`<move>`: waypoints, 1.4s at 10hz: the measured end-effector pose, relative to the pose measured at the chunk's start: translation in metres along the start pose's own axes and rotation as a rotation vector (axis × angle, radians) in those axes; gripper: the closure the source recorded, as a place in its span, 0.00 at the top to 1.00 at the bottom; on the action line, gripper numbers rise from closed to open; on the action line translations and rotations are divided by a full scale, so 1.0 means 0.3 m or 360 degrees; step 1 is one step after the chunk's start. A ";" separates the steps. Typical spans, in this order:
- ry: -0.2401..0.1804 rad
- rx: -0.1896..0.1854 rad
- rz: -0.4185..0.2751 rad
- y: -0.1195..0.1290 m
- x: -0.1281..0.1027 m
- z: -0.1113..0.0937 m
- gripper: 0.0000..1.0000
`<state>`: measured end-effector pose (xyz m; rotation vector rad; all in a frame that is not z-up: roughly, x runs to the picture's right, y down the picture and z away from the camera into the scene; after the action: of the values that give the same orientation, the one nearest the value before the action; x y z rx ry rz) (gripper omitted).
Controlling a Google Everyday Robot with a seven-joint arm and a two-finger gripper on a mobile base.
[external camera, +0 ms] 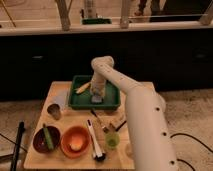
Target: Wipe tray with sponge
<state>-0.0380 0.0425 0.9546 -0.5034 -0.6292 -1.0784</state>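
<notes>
The wiping step is judged under way: the sponge [96,100] lies on the tray [112,101] floor beneath the claw [96,93], whose grip cannot be told. A pressed sideways sweep is called for next.

Obscured and cut-off items, single view.
The gripper [96,96] sits low inside the tray [76,102], its tip merging with the sponge [97,100], contact too blurred to judge. The arm [142,125] hides part of the tray's right rim and runs off the bottom edge.
</notes>
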 end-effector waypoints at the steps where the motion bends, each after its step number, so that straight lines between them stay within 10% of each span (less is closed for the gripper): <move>1: 0.0020 -0.0013 0.0031 0.044 0.010 -0.017 0.00; 7: 0.0174 -0.0048 0.0212 0.127 0.174 -0.044 0.00; 14: -0.0006 -0.0032 -0.0073 -0.078 0.070 0.085 0.00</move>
<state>-0.0582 0.0363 0.9892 -0.5105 -0.6365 -1.1279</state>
